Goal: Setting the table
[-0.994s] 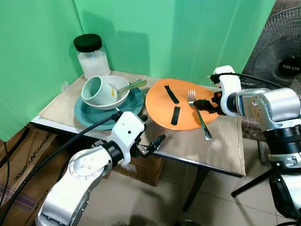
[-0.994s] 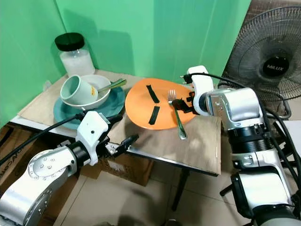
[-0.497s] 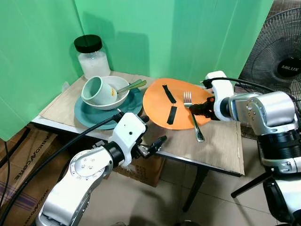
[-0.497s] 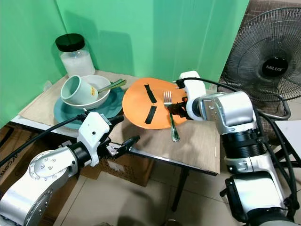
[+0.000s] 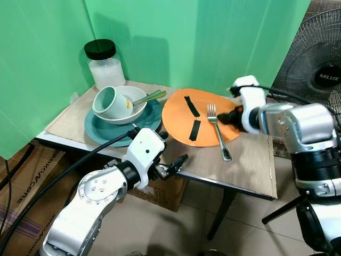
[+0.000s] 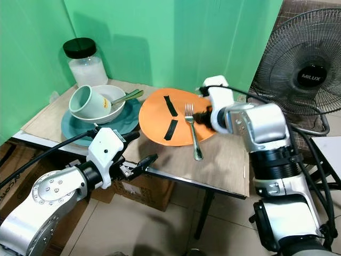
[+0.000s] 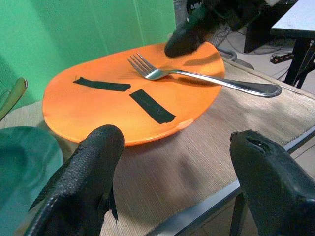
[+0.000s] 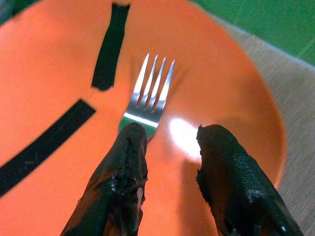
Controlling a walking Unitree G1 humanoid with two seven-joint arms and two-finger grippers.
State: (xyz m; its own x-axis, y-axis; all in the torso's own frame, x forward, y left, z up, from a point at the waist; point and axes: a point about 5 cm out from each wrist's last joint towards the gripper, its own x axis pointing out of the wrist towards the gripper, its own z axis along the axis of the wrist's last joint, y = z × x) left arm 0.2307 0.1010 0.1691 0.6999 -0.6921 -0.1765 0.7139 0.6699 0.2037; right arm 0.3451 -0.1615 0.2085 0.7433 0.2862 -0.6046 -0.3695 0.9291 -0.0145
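An orange plate [image 5: 178, 120] with two black tape strips lies on the small table [image 5: 250, 165]. A silver fork [image 5: 219, 134] rests with its tines on the plate and its handle out over the table mat. My right gripper [image 5: 230, 118] hovers at the plate's right rim just beside the fork's neck, open, with nothing between its fingers [image 8: 129, 162]; the fork's tines [image 8: 149, 93] lie just beyond them. My left gripper [image 5: 175, 145] hangs wide open at the table's front edge, facing the plate [image 7: 98, 108] and apart from it.
A teal plate [image 5: 98, 133] at the left holds a white bowl [image 5: 133, 112] with a tipped mug [image 5: 109, 101] and a spoon [image 5: 149, 97]. A black-lidded jar [image 5: 105, 66] stands behind. A fan [image 5: 314, 58] stands at the right, cardboard boxes [image 5: 21, 176] under the table's left side.
The right gripper carried the fork and plate slightly left, then let go of the fork and drew back to the plate's right rim. The left arm has not moved.
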